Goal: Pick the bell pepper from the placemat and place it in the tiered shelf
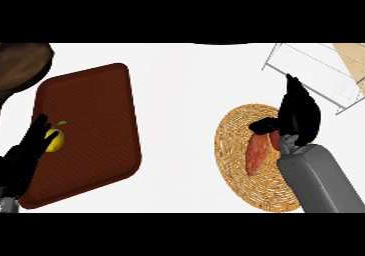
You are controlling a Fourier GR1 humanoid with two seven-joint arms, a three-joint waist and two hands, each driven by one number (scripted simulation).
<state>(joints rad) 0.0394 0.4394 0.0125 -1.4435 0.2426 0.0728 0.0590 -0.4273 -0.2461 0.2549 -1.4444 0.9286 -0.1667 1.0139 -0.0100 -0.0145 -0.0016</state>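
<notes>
A red-orange bell pepper (255, 152) lies on a round woven placemat (235, 125) at the right. My right hand (297, 117) hovers over the pepper's right side and hides part of it. Its fingers point straight up toward the far edge, and its thumb sticks out left above the pepper's top. The hand is open, and I cannot tell whether it touches the pepper. The wire tiered shelf (318, 75) stands at the far right, just beyond the fingertips. My left hand (26, 150) rests open at the lower left edge.
A brown rectangular mat (89, 110) lies at the left, with a small yellow fruit (56, 140) on it beside my left hand. A dark frying pan (19, 62) sits in the far left corner. A wooden board (355, 55) shows behind the shelf.
</notes>
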